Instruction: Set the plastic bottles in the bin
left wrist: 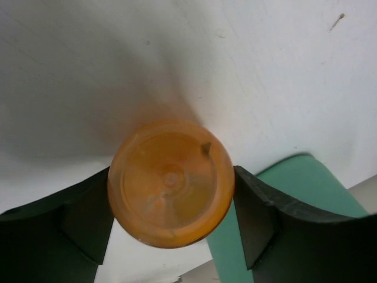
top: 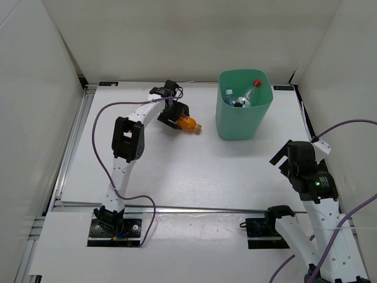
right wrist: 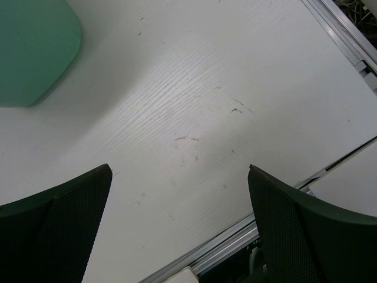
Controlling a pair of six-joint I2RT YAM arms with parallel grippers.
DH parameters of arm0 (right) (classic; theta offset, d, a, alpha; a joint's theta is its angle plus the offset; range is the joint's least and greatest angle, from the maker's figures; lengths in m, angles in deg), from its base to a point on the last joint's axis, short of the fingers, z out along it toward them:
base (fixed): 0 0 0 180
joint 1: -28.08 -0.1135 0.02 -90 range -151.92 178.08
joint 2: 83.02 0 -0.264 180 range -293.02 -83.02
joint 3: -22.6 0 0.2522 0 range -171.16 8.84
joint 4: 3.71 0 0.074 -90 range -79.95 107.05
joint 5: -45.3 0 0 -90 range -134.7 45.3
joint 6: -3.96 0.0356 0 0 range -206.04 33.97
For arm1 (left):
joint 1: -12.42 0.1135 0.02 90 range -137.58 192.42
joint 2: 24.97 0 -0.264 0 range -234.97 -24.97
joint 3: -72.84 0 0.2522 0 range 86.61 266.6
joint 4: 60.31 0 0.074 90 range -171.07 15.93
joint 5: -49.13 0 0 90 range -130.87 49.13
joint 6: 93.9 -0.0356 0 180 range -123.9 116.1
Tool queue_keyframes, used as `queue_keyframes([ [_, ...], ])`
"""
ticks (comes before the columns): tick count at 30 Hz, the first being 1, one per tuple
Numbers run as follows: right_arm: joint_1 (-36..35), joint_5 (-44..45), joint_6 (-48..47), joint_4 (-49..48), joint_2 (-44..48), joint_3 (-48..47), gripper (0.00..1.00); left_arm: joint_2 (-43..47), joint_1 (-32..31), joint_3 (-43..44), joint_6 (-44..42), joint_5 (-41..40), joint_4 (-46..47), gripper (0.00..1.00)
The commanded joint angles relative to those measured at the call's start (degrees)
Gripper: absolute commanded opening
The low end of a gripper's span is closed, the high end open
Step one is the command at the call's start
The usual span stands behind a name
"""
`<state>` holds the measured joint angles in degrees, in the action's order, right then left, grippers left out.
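Clamping: left hand [top: 172, 115] on orange bottle [top: 187, 123], upper centre of frame
Right hand [right wrist: 179, 177]: apart, lower right
Bin [top: 235, 127]: bottles [top: 242, 100] inside

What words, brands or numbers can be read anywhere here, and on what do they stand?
No text can be read in any view.
Labels on the bottles inside the green bin: too small to read.
The orange bottle: only moulded rings on its base, no text.

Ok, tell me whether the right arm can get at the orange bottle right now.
Probably not: the orange bottle lies far across the table, left of the bin, with the left claw around it.
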<state>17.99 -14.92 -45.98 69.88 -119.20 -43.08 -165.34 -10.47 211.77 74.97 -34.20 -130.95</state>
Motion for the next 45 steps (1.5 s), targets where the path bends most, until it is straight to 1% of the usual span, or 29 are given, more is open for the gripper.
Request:
queue_keyframes([
  [1, 0.16, 0.54, -0.77, -1.03, -0.29, 0.24, 0.99, 1.07, -0.22, -1.14, -0.3, 2.02, 3.18, 0.79],
  [3, 0.16, 1.07, -0.77, -1.03, -0.29, 0.24, 0.99, 1.6, -0.22, -1.94, -0.91, 2.02, 3.97, 0.71],
  [4, 0.16, 1.07, -0.77, -1.03, -0.29, 0.24, 0.99, 2.21, -0.22, -2.9, -1.61, 2.02, 4.67, 0.63],
  [7, 0.16, 1.07, -0.77, -1.03, -0.29, 0.24, 0.99, 4.13, 0.31, -4.75, -3.63, 1.5, 4.68, 0.51],
  [8, 0.16, 1.07, -0.77, -1.03, -0.81, 0.24, 0.99, 4.84, 1.09, -5.45, -3.64, 1.5, 4.68, 0.46],
  [10, 0.16, 1.07, -0.24, -1.03, -0.82, 0.24, 0.99, 7.03, 1.97, -8.0, -4.43, 1.5, 4.68, 0.42],
  [12, 0.16, 1.07, -0.24, -1.03, -1.43, 0.24, 0.99, 11.6, 4.17, -9.32, -5.13, 0.63, 4.68, 0.41],
  [13, 0.16, 1.07, 0.28, -1.03, -1.43, 0.24, 0.99, 13.36, 5.04, -9.32, -5.74, -0.08, 4.68, 0.37],
  [14, 0.16, 0.55, 0.29, -1.64, -2.04, 0.24, 0.99, 16.77, 6.97, -9.32, -5.75, -0.09, 5.2, 0.35],
  [16, 0.16, 0.54, -0.32, -2.35, -2.57, 0.85, 0.99, 19.51, 8.65, -7.49, -5.13, -0.09, 8.79, 0.35],
  [18, 0.16, 0.54, -0.85, -2.35, -3.1, 0.86, 0.99, 19.53, 9.79, -2.59, -5.13, 0.52, 10.64, 0.35],
  [19, 0.16, 0.54, -0.85, -2.87, -3.1, 0.86, 0.99, 18.57, 9.8, 4.84, -6.0, 1.05, 11.44, 0.35],
  [20, 0.16, 0.54, -0.85, -2.88, -3.1, 0.86, 0.99, 17.34, 9.8, 8.66, -6.53, 1.67, 13.27, 0.36],
  [22, 0.16, 0.01, -0.85, -2.88, -3.72, 0.86, 0.99, 14.0, 8.49, 16.12, -6.54, 6.05, 17.83, 0.36],
  [23, 0.16, 0.01, -0.85, -2.88, -4.24, 0.86, 0.99, 12.95, 7.87, 17.82, -5.75, 7.46, 20.47, 0.36],
  [24, 0.16, -0.59, -0.85, -3.4, -4.25, 0.33, 0.99, 11.02, 6.65, 19.4, -4.96, 9.91, 25.63, 0.36],
  [25, 0.16, -0.6, -0.85, -3.41, -4.25, 0.33, 0.99, 10.13, 5.85, 21.85, -4.95, 10.89, 28.03, 0.36],
  [27, 0.16, -0.6, -0.85, -3.41, -4.25, 0.33, 0.99, 8.72, 4.27, 22.49, -4.95, 13.7, 33.3, 0.37],
  [28, 0.16, -0.6, -0.85, -3.41, -4.25, 0.33, 0.99, 8.72, 2.44, 22.49, -4.95, 13.71, 36.98, 0.37],
  [30, 0.16, 0.01, -0.85, -3.41, -2.93, 0.86, 0.99, 8.72, 0.75, 20.65, -4.95, 15.81, 41.39, 0.37],
  [32, 0.16, 0.62, -0.85, -2.62, -2.14, 0.86, 0.99, 8.1, -1.96, 21.26, -4.95, 15.82, 44.38, 0.37],
  [35, 0.16, 1.16, -0.33, -1.22, 0.49, 0.86, 0.99, 7.57, -5.39, 21.26, -7.76, 15.82, 44.93, 0.37],
  [38, 0.16, 1.68, 0.38, -0.51, 2.77, 0.86, 0.99, 6.96, -7.42, 18.02, -9.09, 15.82, 44.93, 0.37],
  [43, 0.16, 1.68, 0.38, 0.54, 4.45, 0.25, 0.99, 3.36, -10.33, 20.03, -8.56, 16.35, 44.93, 0.39],
  [45, 0.16, 1.68, 0.38, 0.55, 4.46, -0.28, 0.99, 3.88, -10.85, 19.51, -9.25, 15.82, 44.93, 0.49],
])
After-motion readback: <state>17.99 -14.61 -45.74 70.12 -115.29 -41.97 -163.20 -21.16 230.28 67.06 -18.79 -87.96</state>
